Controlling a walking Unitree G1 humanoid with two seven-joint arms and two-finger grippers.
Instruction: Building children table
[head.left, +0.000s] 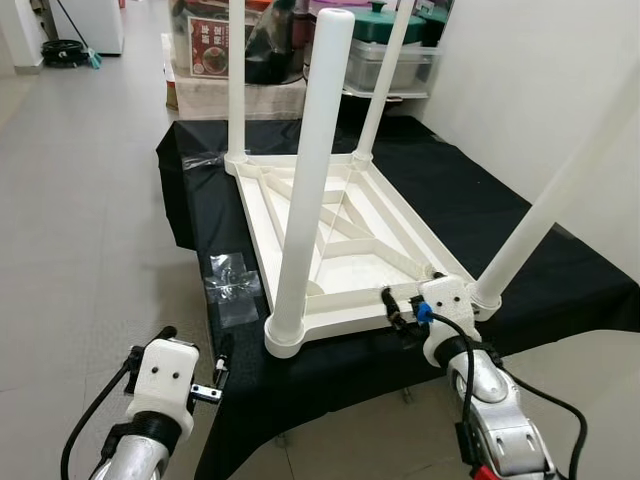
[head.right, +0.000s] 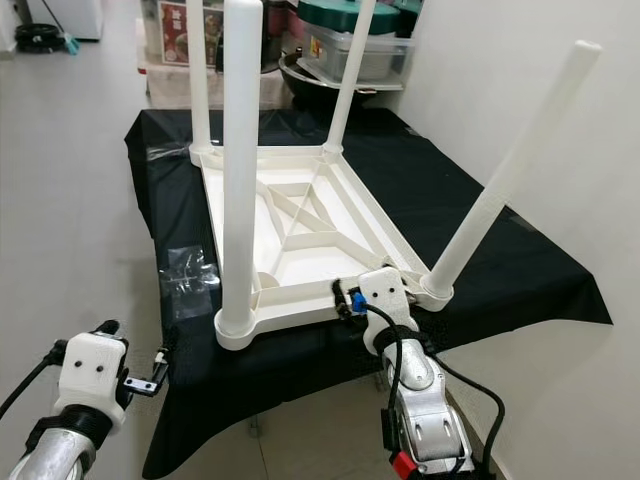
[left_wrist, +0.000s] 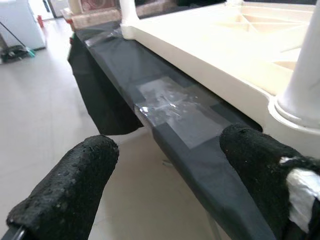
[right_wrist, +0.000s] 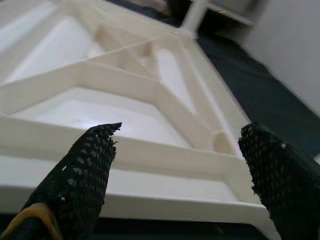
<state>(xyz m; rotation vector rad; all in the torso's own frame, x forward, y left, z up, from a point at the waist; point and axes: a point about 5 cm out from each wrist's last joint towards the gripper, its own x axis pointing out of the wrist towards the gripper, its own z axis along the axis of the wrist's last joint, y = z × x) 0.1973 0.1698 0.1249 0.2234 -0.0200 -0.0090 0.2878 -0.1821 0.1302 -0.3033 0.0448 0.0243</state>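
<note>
While the left gripper hangs low off the near left corner of the black-draped bench, its fingers spread apart and holding nothing, the child's table lies upside down on that cloth with all four white legs pointing up. Just left of the tabletop sit strips of clear tape stuck to the cloth; the black shows through them. The table looks like hollow moulded plastic, so I judge it light and fairly stiff, with smooth legs that could slip between rubbery pads; the ribbed rim of the underside offers the surer hold, since an edge sits well between two fingers. Right of centre, the right gripper is at the near rim beside the tilted leg, its fingers wide apart and holding nothing. Far behind the bench stand a lidded plastic bin and a printed carton, contents unseen.
</note>
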